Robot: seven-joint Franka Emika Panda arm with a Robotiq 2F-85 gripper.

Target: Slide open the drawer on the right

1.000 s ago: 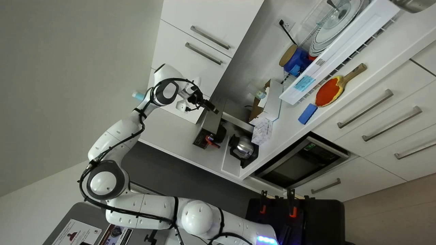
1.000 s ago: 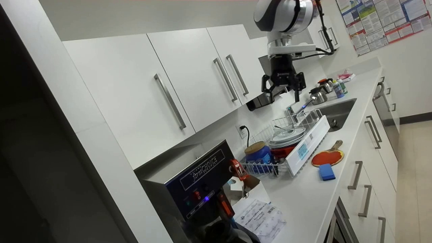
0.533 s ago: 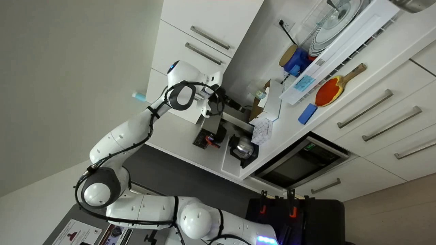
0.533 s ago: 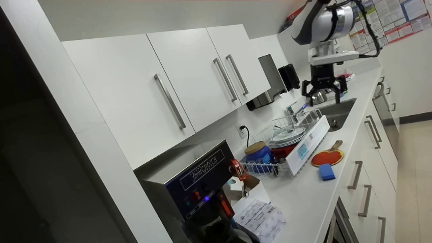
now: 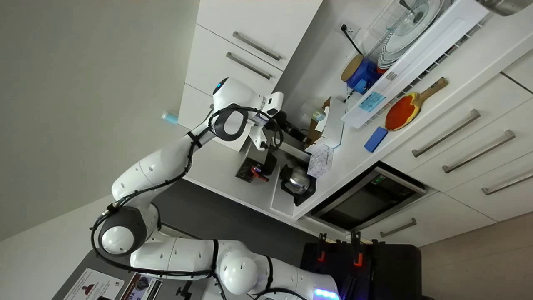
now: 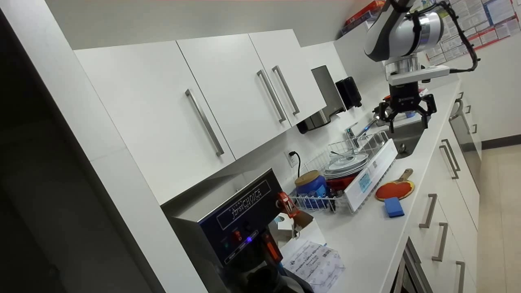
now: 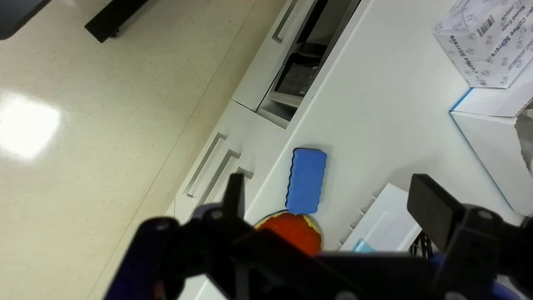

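White flat-fronted drawers with slim silver bar handles form a stack under the counter. The top drawer front [image 5: 439, 123] is beside the dark glass oven [image 5: 368, 200]. Its handle [image 6: 428, 211] shows in an exterior view, and handles [image 7: 216, 173] of the stack show in the wrist view. All these drawers look shut, so no inside shows. Which one is the task's drawer I cannot tell. My gripper [image 6: 408, 125] is open and empty, high above the counter and apart from the drawers. In the wrist view its fingers [image 7: 435, 204] stand wide apart.
On the counter [image 6: 358, 236] lie a blue eraser [image 6: 394, 207] and a red paddle-shaped item [image 6: 395, 190]. A dish rack [image 6: 370, 175] and a coffee machine [image 6: 240, 215] stand there. Wall cabinets [image 6: 228, 89] hang above. A white box [image 7: 487, 146] is near the gripper.
The arm has swung away from the wall cabinets and out over the counter. In an exterior view the gripper has moved right and slightly down. It stays open. The drawers have not moved.
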